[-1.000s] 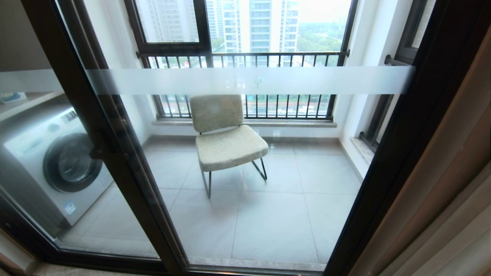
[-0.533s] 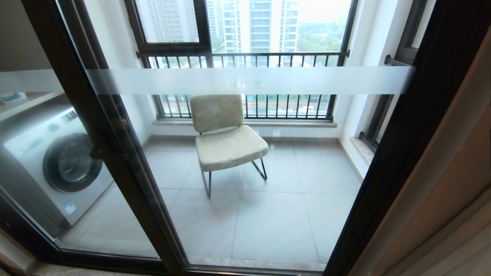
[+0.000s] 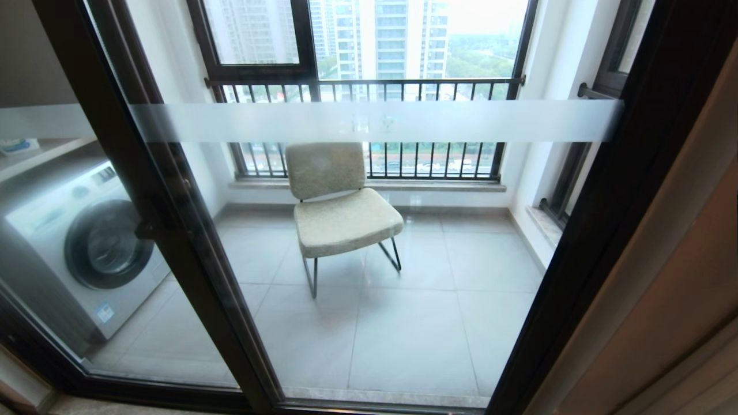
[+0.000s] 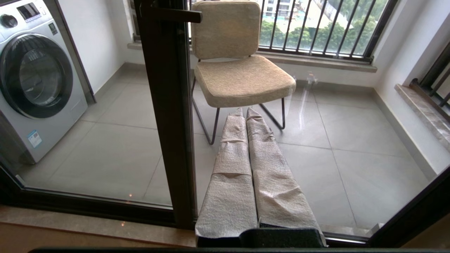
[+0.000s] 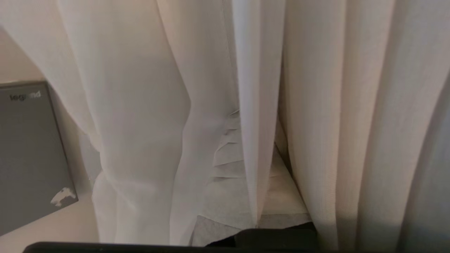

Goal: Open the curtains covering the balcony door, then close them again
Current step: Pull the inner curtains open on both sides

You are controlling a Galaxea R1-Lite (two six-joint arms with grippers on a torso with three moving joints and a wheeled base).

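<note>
While our right gripper (image 5: 246, 225) sits buried among the folds of the curtains (image 5: 147, 116), its wrapped fingers (image 5: 228, 165) lie pressed together, with thin white sheer draped across them and falling on either side. We cannot tell whether any cloth is pinched between them; the fabric hangs over and against them. Thicker cream-beige pleats hang just beside the fingers on one side, and a grey panel (image 5: 31, 154) with small lettering stands against the wall behind the sheer.

Our left gripper (image 4: 245, 114) is shut as well, its two cloth-covered fingers (image 4: 232, 168) lying side by side and touching along their length, holding nothing. It points at the balcony door (image 4: 168, 116) from near the sill, apart from the glass.

From the head view, neither arm shows. The balcony door (image 3: 155, 190) stands uncovered in front of us, its black frame running diagonally, a frosted band (image 3: 375, 121) crossing the glass. The curtains (image 3: 686, 300) are gathered at the far right edge, beside the right door frame. Beyond the glass a beige chair (image 3: 340, 202) stands on the tiled balcony floor (image 3: 415, 323), a washing machine (image 3: 86, 248) sits at the left, and a railed window (image 3: 369, 86) lies far behind the chair.
</note>
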